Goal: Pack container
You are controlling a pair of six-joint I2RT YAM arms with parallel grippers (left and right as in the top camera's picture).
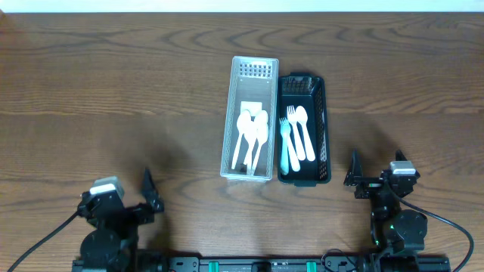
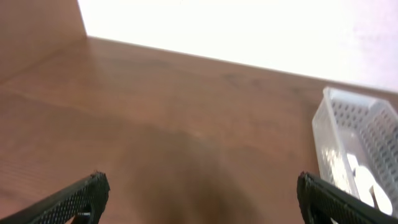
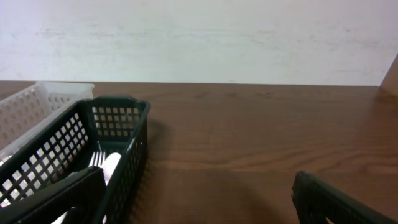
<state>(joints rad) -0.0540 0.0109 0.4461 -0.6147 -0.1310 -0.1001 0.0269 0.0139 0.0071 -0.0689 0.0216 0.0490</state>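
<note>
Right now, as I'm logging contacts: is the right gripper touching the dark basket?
Apart. The overhead view shows a strip of table between the right gripper and the dark basket; its jaws are open, holding nothing.

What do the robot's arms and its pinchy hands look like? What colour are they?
The left arm and right arm are black and chunky. Each has a pale grey box on top and a thin black cable curling away. The left gripper and right gripper each have two flat black fingers covered in a bumpy grid pattern.
</note>
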